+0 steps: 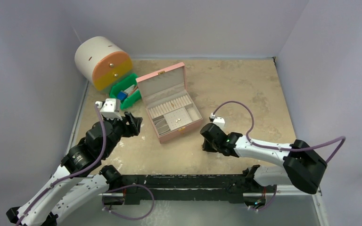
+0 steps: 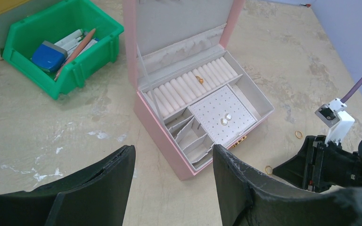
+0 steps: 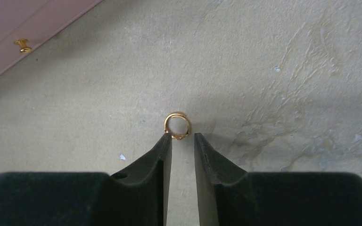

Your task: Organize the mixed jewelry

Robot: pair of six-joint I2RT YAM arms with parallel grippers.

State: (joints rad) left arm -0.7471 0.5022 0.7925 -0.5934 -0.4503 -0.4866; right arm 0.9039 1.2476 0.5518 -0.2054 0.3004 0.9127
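A tiny gold ring (image 3: pixel 177 126) lies on the tabletop just in front of my right gripper (image 3: pixel 183 135). Its jaws stand a narrow gap apart, and the left fingertip touches the ring's near edge. This ring (image 2: pixel 268 169) and a second gold ring (image 2: pixel 299 134) show in the left wrist view, beside the right gripper (image 2: pixel 311 162). The open pink box (image 2: pixel 160 136) holds a gold ring (image 2: pixel 199 79) in its roll slots and two pearl studs (image 2: pixel 225 119) on the dotted pad. My left gripper (image 2: pixel 173 153) is wide open and empty, left of the box (image 1: pixel 179 133).
A green bin (image 1: pixel 131 92) with a blue item and pens sits behind the left gripper (image 1: pixel 133 123). A white and orange drum-shaped drawer unit (image 1: pixel 101 61) stands at the back left. Walls enclose the table on three sides.
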